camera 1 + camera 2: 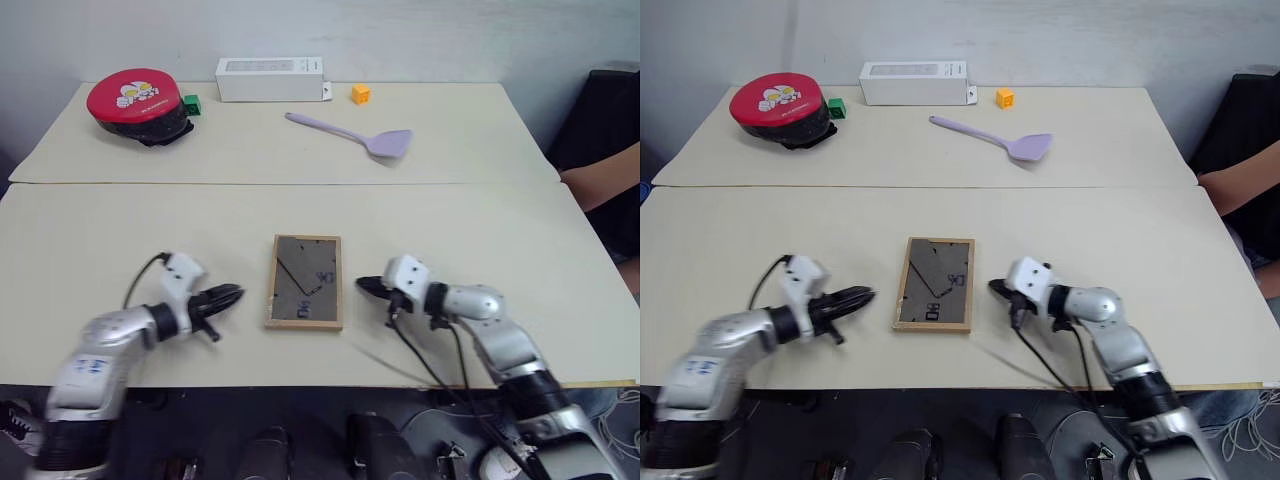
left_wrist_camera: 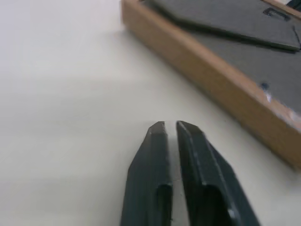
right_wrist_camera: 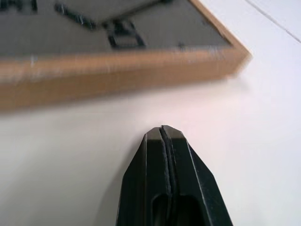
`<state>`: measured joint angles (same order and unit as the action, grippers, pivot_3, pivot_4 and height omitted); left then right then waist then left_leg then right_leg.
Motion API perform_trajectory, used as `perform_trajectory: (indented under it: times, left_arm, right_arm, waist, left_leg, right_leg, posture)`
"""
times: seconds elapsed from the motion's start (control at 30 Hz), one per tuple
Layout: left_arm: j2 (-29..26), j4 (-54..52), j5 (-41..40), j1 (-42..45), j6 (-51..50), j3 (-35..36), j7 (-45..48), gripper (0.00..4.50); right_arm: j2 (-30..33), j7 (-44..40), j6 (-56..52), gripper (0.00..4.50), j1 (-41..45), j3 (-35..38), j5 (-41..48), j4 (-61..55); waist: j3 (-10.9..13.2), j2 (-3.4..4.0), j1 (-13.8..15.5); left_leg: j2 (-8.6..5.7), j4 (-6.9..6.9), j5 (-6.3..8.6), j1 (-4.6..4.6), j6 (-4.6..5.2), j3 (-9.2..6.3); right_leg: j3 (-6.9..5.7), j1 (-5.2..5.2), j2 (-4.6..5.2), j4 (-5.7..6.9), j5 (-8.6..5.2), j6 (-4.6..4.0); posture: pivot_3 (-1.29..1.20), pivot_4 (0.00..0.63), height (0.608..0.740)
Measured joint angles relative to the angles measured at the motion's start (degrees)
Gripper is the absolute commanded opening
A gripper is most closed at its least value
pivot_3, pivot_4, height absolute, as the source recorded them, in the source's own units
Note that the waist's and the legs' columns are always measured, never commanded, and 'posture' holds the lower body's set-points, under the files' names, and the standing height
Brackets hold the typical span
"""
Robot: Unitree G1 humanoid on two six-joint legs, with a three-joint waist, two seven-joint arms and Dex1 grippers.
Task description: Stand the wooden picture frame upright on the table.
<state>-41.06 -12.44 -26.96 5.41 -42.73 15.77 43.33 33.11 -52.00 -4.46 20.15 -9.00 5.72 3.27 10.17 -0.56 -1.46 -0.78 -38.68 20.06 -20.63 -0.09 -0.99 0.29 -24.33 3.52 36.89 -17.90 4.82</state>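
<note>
The small rectangular light-wood picture frame lies flat on the near section of the large beige table, face down, so its dark grey back panel and the thin line of the folded stand look up. Its long axis runs away from the robot toward the far edge of the table, its short sides facing near and far; the frame sits squarely between the two arms.

The left gripper hovers just beside the frame's left long edge, apart from it, its two black fingers parted by a narrow slit and holding nothing. The right gripper sits just beside the right long edge, also apart from it, fingers clenched together on nothing.

Judging from this, the task is at the approach step: nothing is grasped and the frame is not yet lifted. The next move probably calls for getting a finger under or against one long edge to tip the frame up, with the other gripper bracing the opposite side so it does not slide on the smooth top. The stand looks folded against the back, so it likely needs pulling out before the frame can stand alone
</note>
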Motion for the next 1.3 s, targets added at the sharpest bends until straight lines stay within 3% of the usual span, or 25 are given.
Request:
perform_trajectory:
  times: [0.07,0.2,0.33,0.4,0.6,1.03,1.13,1.3]
  left_arm:
    - [-3.90,0.55,-5.67,1.61,-9.58,3.84,2.07,2.07]
    - [-10.23,8.08,-18.18,15.13,-43.50,2.51,5.81,3.32]
    - [-5.43,12.50,-22.08,19.83,-49.16,-2.35,3.48,4.47]
    - [-3.41,13.79,-23.02,21.14,-49.62,-4.12,0.71,4.47]
    - [0.39,15.52,-23.54,24.96,-49.78,-5.18,-5.29,4.47]
    - [7.10,20.87,-26.33,29.71,-49.71,-5.32,-12.79,4.47]
    - [9.90,24.47,-27.95,30.67,-49.67,-3.29,-15.95,3.91]
    - [11.70,26.80,-30.78,30.79,-49.36,-2.65,-21.03,2.46]
  right_arm:
    - [3.11,-2.86,-2.24,0.00,-1.28,2.19,2.56,-2.73]
    - [4.39,-5.51,-3.40,0.00,-1.37,1.63,3.16,-4.11]
    - [1.16,-4.51,-4.67,0.00,-0.67,-1.85,2.09,-4.29]
    - [-0.74,-3.33,-5.79,0.00,0.71,-3.56,0.64,-4.32]
    - [-5.90,-0.50,-8.20,0.00,4.65,-7.04,-1.75,-4.32]
    - [-6.76,0.07,-9.55,0.00,5.72,-8.38,-3.87,-4.15]
    - [-7.16,0.21,-9.63,0.00,5.72,-8.46,-4.06,-4.12]
    - [-7.44,0.27,-9.71,0.00,5.72,-8.50,-4.11,-4.11]
  waist:
    - [0.00,0.00,0.09]
    - [0.00,0.00,0.15]
    - [0.00,0.01,-0.19]
    - [0.00,0.00,-0.52]
    - [-0.01,0.02,0.31]
    - [-0.03,0.02,1.49]
    - [-0.03,0.02,1.52]
    - [-0.03,0.01,1.31]
  left_leg:
    - [0.00,-0.01,0.01,0.02,0.01,-0.03]
    - [-0.08,-0.10,0.13,0.11,0.26,-0.11]
    - [-0.07,-0.14,0.01,-0.05,0.02,-0.06]
    - [-0.05,-0.39,0.01,-0.47,-0.04,-0.06]
    - [-0.10,-0.45,-0.09,-0.53,-0.18,-0.11]
    - [-0.29,-0.52,-0.13,-0.42,-0.11,-0.18]
    - [-0.32,-0.53,-0.14,-0.42,-0.10,-0.20]
    - [-0.31,-0.52,-0.14,-0.46,-0.10,-0.20]
  right_leg:
    - [-0.02,0.02,0.01,0.00,0.00,0.00]
    - [-0.06,0.15,0.03,0.11,0.00,0.00]
    - [-0.01,-0.04,0.01,0.25,0.00,0.00]
    - [0.01,-0.50,-0.03,0.57,0.00,0.00]
    - [-0.02,-0.62,0.00,0.58,-0.01,-0.01]
    - [-0.10,-0.41,0.16,0.55,0.00,0.00]
    - [-0.13,-0.40,0.19,0.55,0.00,0.00]
    - [-0.13,-0.44,0.18,0.56,0.00,0.01]
  posture:
    - [0.00,0.150,0.740]
    - [0.00,0.150,0.740]
    - [0.00,0.150,0.740]
    - [0.00,0.150,0.740]
    - [0.00,0.150,0.740]
    - [0.00,0.150,0.740]
    - [0.00,0.150,0.740]
    - [0.00,0.150,0.740]
